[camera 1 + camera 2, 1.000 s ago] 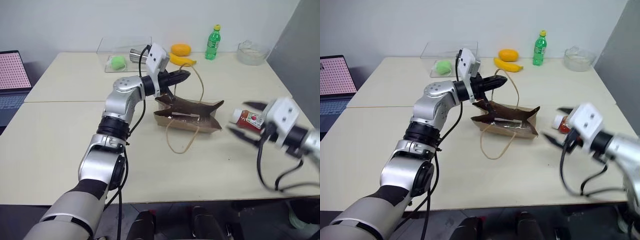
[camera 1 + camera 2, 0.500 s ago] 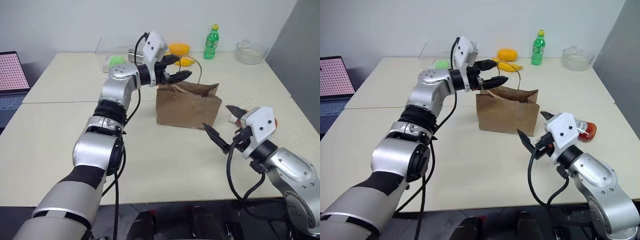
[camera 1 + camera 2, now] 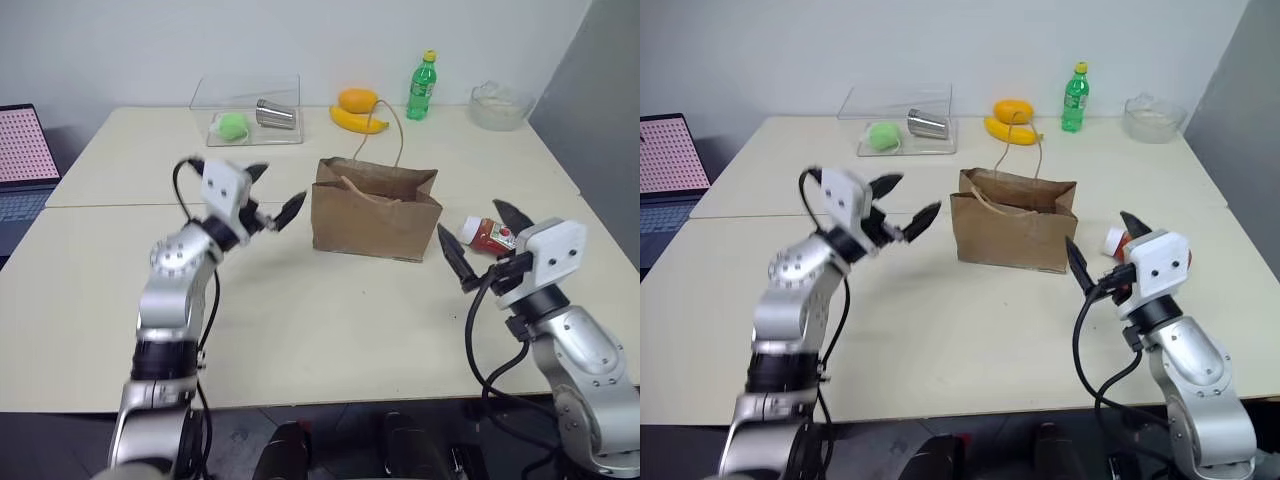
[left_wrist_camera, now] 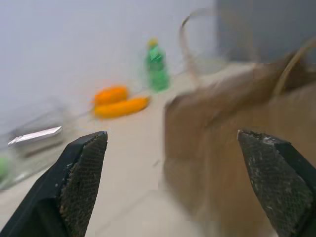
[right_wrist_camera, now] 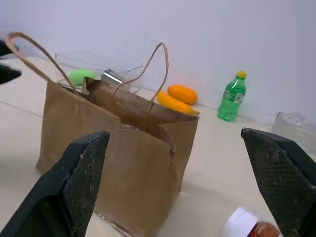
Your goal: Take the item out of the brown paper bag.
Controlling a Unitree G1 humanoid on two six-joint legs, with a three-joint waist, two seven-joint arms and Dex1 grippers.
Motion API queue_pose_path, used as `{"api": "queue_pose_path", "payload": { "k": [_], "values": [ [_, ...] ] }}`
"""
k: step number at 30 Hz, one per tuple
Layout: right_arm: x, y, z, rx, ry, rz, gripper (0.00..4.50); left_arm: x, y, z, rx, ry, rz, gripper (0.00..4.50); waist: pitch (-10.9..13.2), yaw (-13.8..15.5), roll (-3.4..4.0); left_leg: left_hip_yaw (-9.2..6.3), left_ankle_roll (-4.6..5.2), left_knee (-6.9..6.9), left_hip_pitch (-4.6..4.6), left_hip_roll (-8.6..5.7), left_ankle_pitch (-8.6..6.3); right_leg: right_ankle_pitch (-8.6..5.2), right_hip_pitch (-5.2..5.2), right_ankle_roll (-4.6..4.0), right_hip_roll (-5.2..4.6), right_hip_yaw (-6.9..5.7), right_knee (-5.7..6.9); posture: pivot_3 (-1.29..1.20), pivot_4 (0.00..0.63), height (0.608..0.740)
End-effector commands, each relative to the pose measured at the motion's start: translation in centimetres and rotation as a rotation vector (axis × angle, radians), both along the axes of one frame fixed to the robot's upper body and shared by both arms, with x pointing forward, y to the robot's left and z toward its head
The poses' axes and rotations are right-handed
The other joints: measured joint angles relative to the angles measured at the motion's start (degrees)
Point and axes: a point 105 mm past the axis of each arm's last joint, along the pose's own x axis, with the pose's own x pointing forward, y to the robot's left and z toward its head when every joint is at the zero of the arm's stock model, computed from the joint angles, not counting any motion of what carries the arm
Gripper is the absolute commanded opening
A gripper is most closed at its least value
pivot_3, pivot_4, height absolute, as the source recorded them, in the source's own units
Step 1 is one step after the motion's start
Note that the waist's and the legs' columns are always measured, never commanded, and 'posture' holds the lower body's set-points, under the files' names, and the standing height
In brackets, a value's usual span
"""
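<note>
- Head views: you see the bag [image 3: 375, 212] standing upright near the middle of the table [image 3: 300, 330], mouth up, its two loop handles rising above the rim.
- The ketchup bottle [image 3: 487, 235] lies on its side on the table, outside the bag and just off the bag's right end, white cap toward the bag.
- Your left gripper [image 3: 270, 195] hovers off the bag's left end with its fingers spread wide and nothing between them; a strip of bare table separates its tips from the paper.
- Your right gripper [image 3: 483, 238] hangs well above the table by the bag's right corner, fingers wide apart, one on each side of the bottle as seen from the head; neither touches it.
- Along the far edge stand a clear box [image 3: 248, 110], a banana [image 3: 356, 121], an orange fruit [image 3: 358, 99], a green bottle [image 3: 423, 86] and a glass bowl [image 3: 497, 105], all well apart from the bag.
- The near half of the table is bare. A laptop [image 3: 24, 160] sits beyond the left edge.
- Left wrist view: the two fingers [image 4: 81, 185] stand wide, with the bag's end wall [image 4: 222, 143] between them and beyond.
- Right wrist view: the fingers [image 5: 79, 180] frame the bag [image 5: 113, 148]; the bottle's cap [image 5: 242, 224] shows low between them.
</note>
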Motion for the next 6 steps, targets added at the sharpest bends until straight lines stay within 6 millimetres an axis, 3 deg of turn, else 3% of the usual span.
{"api": "queue_pose_path", "payload": {
  "k": [1,3,6],
  "values": [
    [-0.1,-0.1,0.4,0.014,-0.064,-0.013,4.50,-1.4,0.0,0.5,-0.027,-0.071,0.073,4.42,-0.01,0.38,-0.01,0.01,0.00,0.01,0.01,0.00,0.00,0.01,0.01,-0.01,0.00,0.00,0.00,0.00,0.150,0.740],
    [0.2,-0.5,-1.0,0.007,-0.043,-0.034,4.50,-2.0,0.0,-1.3,-0.084,-0.037,0.113,4.42,-0.07,0.71,0.00,0.01,0.00,0.00,0.04,-0.01,0.00,0.01,0.05,-0.02,0.00,-0.02,-0.03,0.00,0.150,0.740],
    [0.3,-1.0,-2.3,-0.004,-0.026,-0.053,4.50,-2.2,0.0,-2.2,-0.135,-0.034,0.152,4.42,-0.09,0.82,-0.01,0.03,0.00,-0.02,0.05,-0.01,0.00,0.01,0.07,-0.02,0.00,-0.02,-0.05,0.00,0.150,0.740]
  ]
}}
